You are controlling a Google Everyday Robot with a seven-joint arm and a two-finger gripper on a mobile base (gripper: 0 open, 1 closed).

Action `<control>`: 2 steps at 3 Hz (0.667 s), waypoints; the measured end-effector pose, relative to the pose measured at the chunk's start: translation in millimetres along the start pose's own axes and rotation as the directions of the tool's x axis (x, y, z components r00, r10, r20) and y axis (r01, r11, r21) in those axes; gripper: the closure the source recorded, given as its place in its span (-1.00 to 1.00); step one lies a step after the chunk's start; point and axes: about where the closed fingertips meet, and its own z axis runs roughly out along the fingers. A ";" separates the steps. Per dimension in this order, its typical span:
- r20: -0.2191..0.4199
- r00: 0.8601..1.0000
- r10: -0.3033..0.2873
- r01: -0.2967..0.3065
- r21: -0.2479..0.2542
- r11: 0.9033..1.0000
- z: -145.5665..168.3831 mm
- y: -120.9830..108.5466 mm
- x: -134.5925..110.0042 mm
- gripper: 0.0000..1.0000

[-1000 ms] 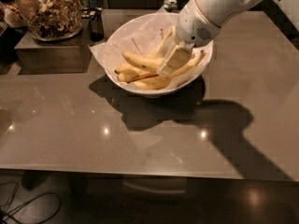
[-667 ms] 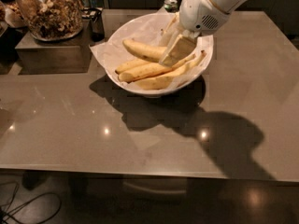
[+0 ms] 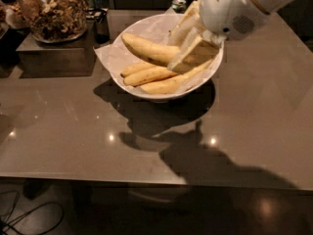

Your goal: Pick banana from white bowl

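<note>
The white bowl [image 3: 157, 96], lined with crinkled white paper, stands at the back middle of the brown table. The plump yellow banana [image 3: 145, 49] is held up above the pile in it, with its blunt tip to the left. My gripper [image 3: 172, 54] reaches down over the bowl from the upper right. Its two pale fingers [image 3: 188, 58] close on the banana's right end, which they hide. Three slimmer bananas [image 3: 146, 76] lie below it in the bowl.
A glass jar of brown snacks [image 3: 54, 13] stands on a dark box [image 3: 54, 58] at the back left. A small dark container [image 3: 101, 26] stands between the jar and the bowl. A green can [image 3: 179, 5] stands behind the bowl. The table's front edge [image 3: 146, 177] runs across the lower frame.
The gripper has closed around the plump banana's right end. That banana now hangs higher, above the slimmer ones. The arm has shifted slightly up and right.
</note>
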 end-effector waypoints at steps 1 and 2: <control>0.104 0.994 -0.015 0.008 0.072 0.997 0.6 32.2 1.2 1.00; 0.136 0.991 -0.007 -0.010 0.120 0.993 -14.7 38.7 14.0 1.00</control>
